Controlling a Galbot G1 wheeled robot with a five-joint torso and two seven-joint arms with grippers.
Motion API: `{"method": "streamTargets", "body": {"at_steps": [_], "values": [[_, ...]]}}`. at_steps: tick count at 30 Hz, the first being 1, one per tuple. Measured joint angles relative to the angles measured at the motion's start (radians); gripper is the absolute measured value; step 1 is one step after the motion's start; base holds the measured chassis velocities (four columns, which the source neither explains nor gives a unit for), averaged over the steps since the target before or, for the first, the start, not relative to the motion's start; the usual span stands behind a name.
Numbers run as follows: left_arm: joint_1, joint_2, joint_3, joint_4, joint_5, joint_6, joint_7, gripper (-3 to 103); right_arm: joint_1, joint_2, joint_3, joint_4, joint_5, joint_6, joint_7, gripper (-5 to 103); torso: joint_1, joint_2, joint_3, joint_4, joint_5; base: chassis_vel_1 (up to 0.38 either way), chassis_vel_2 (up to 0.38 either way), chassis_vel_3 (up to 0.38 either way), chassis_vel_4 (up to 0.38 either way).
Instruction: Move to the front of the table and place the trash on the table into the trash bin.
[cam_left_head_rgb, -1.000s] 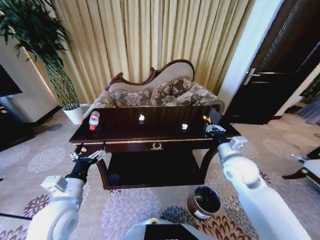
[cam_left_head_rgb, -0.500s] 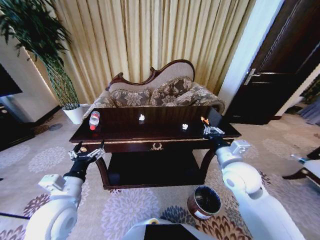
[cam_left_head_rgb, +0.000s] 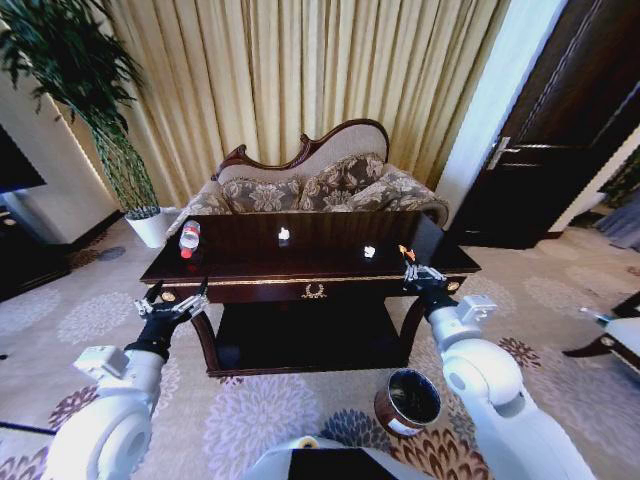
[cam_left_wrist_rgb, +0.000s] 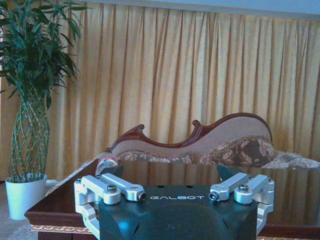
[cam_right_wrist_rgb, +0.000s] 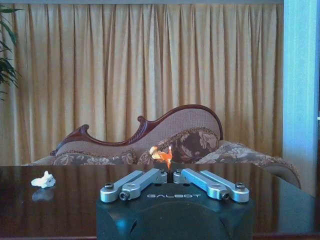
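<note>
Head view: the right end effector (cam_left_head_rgb: 421, 274) hovers at the desk's (cam_left_head_rgb: 330, 262) front right corner, fingers pinched on an orange scrap (cam_left_head_rgb: 402, 250). The left end effector (cam_left_head_rgb: 173, 303), spread wide, hangs below the bottle (cam_left_head_rgb: 188, 240). The bin (cam_left_head_rgb: 408, 402) stands below the right arm.

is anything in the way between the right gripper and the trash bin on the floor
Nothing visible blocks it. The right gripper, shut on a small orange scrap, is at the table's front right corner. The trash bin stands open on the carpet below and in front, with only open floor between.
</note>
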Motion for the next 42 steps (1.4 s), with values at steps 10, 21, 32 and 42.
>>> {"method": "streamTargets", "body": {"at_steps": [10,21,32,42], "values": [[-0.001,-0.009,-0.018,0.004,-0.005,-0.003,0.006,100,-0.008,0.02,-0.01,-0.01,-0.007,-0.007,0.006,1,0.0,0.0,0.0,0.0,0.0,0.116,-0.115,-0.125,0.123],[0.003,-0.011,-0.004,0.001,-0.004,-0.003,0.005,100,-0.034,0.055,-0.009,-0.028,-0.066,0.012,-0.016,1,0.0,0.0,0.0,-0.0001,0.0,0.159,-0.145,-0.163,0.151],[0.011,-0.016,-0.002,0.0,0.014,-0.006,0.002,100,-0.033,0.064,-0.008,-0.158,-0.113,0.051,-0.106,1,0.0,0.0,0.0,0.0,-0.0001,0.083,-0.074,-0.08,0.071],[0.021,-0.028,-0.012,0.0,0.03,-0.012,0.003,100,0.009,0.13,-0.009,-0.434,-0.207,0.056,-0.098,1,0.0,0.0,0.0,-0.0001,0.0004,0.0,0.0,0.0,0.0]]}}
